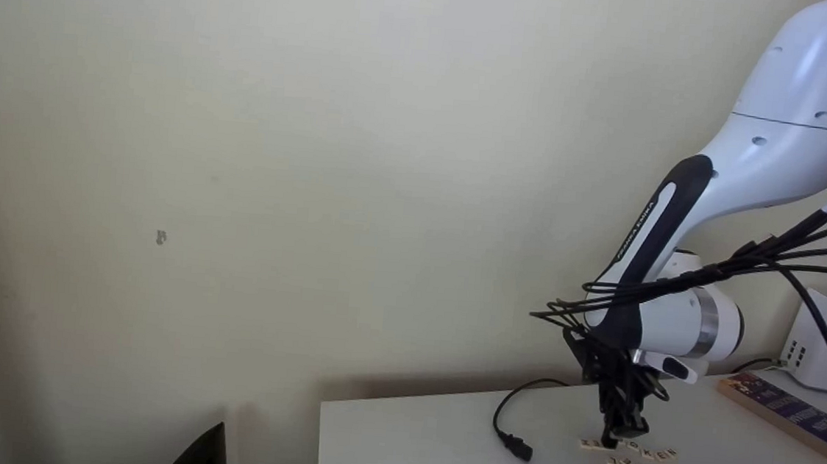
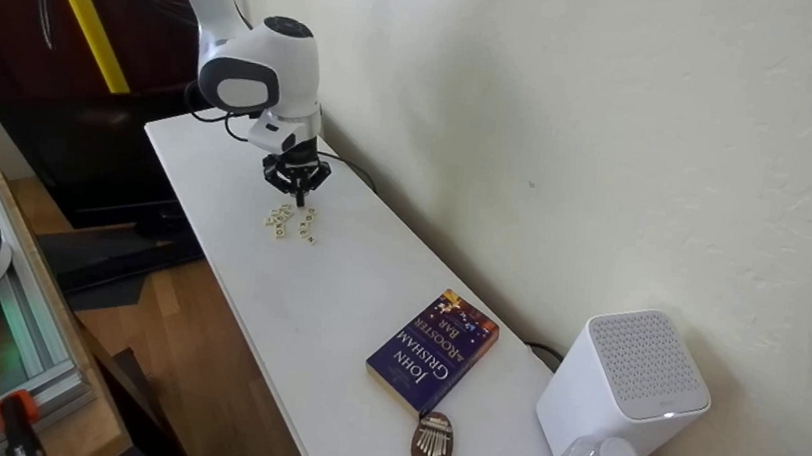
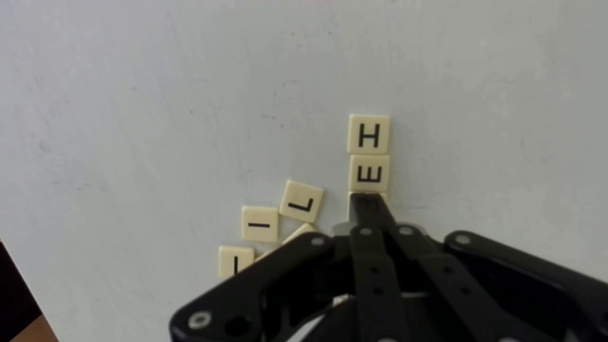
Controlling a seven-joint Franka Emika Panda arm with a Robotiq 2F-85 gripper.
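Letter tiles [image 3: 369, 174], closed gripper [image 3: 371, 202] pointing down over them, arm [image 1: 766, 156] slanting down, bent at wrist

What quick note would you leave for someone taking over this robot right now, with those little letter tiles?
End effector: shut, covering most of a third tile; whether it presses down can't be told.
Tiles: H tile and E tile line up closely with that third tile. L tile and I tile lie to their left in the wrist view.
Done: those three form a straight row.
Left, probably: finish with the third tile, then back away without nudging the row.
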